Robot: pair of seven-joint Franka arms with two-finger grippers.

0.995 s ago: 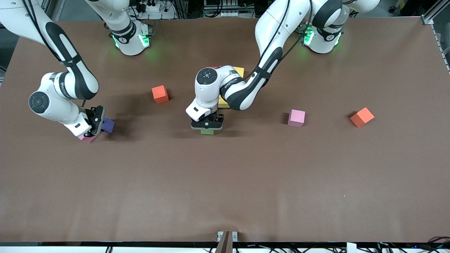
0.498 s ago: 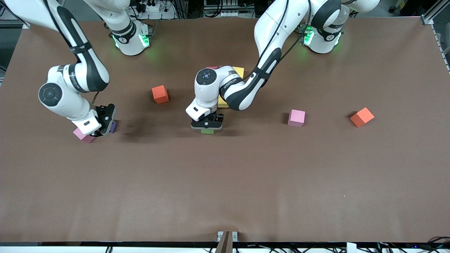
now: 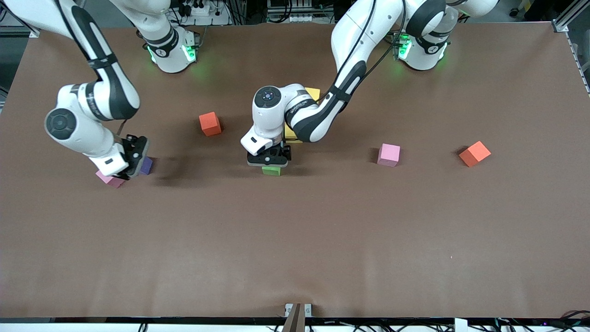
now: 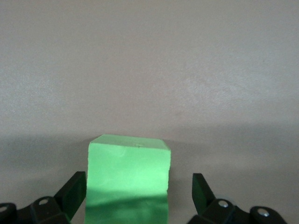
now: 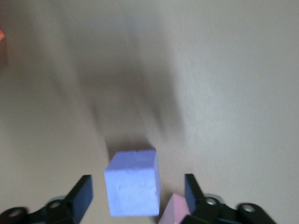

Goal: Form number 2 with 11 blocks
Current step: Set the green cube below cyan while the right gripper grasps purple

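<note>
Both Franka arms have glossy white shells with black bands at the joints, and each round base carries a ring glowing green. Thin black cables run along the outside of the links, held by black straps, and each wrist has a round dark cap with a small blue dot. The left gripper [image 3: 268, 159] and the right gripper [image 3: 133, 159] are black, with small silver screws at the finger roots.

A robotics lab is showing here — two white arms [image 3: 322, 115] are standing bolted along one edge of a brown-covered table [image 3: 295, 240], green lights glowing at their bases, while cables, power strips [image 3: 198, 9] and aluminium framing [image 3: 564, 23] are crowding the edge — coloured foam cubes [image 3: 389, 154] are lying scattered.
</note>
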